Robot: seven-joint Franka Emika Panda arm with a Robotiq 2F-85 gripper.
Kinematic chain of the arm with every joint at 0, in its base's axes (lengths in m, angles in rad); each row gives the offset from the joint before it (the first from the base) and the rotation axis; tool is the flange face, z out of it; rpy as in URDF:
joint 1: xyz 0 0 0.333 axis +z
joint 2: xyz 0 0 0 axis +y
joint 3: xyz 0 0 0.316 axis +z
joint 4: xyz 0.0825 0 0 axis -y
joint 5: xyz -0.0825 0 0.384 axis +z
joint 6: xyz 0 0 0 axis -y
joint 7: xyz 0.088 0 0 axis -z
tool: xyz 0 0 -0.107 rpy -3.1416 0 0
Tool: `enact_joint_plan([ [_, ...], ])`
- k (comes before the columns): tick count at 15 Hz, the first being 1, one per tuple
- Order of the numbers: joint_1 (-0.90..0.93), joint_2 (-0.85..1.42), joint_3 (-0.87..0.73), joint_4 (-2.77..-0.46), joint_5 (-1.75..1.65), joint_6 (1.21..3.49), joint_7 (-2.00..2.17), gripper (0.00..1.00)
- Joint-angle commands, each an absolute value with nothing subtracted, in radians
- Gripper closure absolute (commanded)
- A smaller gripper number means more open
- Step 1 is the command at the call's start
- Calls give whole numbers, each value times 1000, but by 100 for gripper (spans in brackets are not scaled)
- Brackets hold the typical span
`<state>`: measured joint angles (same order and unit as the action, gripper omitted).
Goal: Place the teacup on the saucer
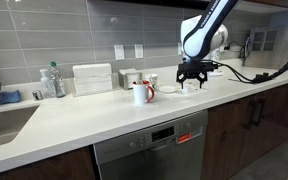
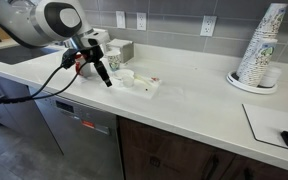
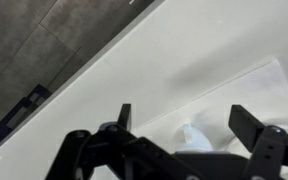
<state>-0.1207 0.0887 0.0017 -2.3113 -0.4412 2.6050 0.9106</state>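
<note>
While the teacup (image 3: 194, 138) sits past the saucer (image 1: 170, 92) from the mug (image 1: 141, 92), not yet on it, the gripper (image 1: 191, 74) hovers on the cup's side nearer the counter's front edge, fingers (image 3: 124, 118) spread and empty, probably lining up a top-down grasp.

No legible text anywhere, except the partly readable brand name on the arm.

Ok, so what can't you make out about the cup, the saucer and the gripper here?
Cup: in the wrist view, the body of the gripper hides all but a white sliver.
Saucer: in an exterior view, small and blurred, white on the white counter; rim unclear.
Contact: no view shows whether the gripper touches the cup.
</note>
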Motion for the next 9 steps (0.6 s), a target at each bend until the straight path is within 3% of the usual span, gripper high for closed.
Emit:
enact_joint_plan([
  [1,-80,87,-38,-2311,-432,2604,902,0],
  [9,-79,142,-67,-2276,-414,2644,772,0],
])
